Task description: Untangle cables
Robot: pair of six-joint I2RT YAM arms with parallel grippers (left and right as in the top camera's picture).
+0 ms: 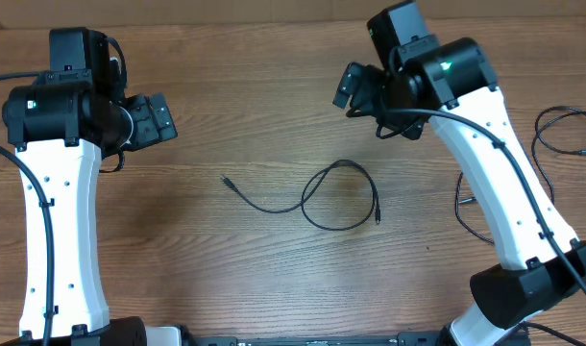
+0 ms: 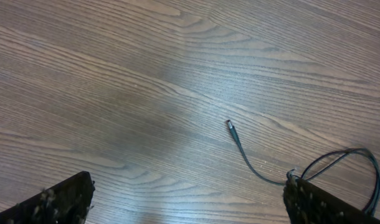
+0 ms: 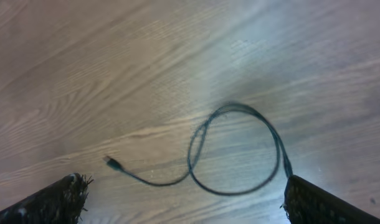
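A thin black cable (image 1: pixel 324 192) lies in one loose loop on the wooden table, one plug end at the left (image 1: pixel 225 178) and one at the right (image 1: pixel 378 217). It shows in the left wrist view (image 2: pixel 252 167) and in the right wrist view (image 3: pixel 233 149). Another thin black cable (image 1: pixel 562 130) lies in loops at the far right, and a further strand (image 1: pixel 466 207) lies beside the right arm. My left gripper (image 2: pixel 187 202) is open and empty, above the table to the left of the loop. My right gripper (image 3: pixel 184 199) is open and empty, above and behind the loop.
The wooden table (image 1: pixel 274 269) fills the view. The two white arms rise from bases at the front left (image 1: pixel 62 288) and front right (image 1: pixel 524 279). Thick black arm cables run along both arms.
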